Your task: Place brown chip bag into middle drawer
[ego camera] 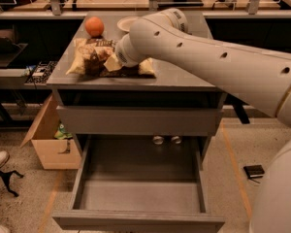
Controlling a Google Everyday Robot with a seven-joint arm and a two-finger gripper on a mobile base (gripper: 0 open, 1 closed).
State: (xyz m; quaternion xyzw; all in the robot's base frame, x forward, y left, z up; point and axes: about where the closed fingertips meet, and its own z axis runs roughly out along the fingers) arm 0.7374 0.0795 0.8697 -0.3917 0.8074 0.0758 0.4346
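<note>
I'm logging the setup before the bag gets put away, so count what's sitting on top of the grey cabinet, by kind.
Brown chip bag: 1
Orange: 1
White dish: 1
Total: 3 on the cabinet top
Not counted: the gripper, which is down at the middle of the bag.

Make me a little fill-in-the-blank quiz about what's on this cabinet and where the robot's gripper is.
1. The brown chip bag lies on ___ of the grey cabinet.
2. The round fruit behind the bag is coloured ___.
3. The middle drawer is not shut but ___.
4. The gripper is up on the cabinet at the chip ___, not down at the drawer.

Missing words: top; orange; open; bag.
</note>
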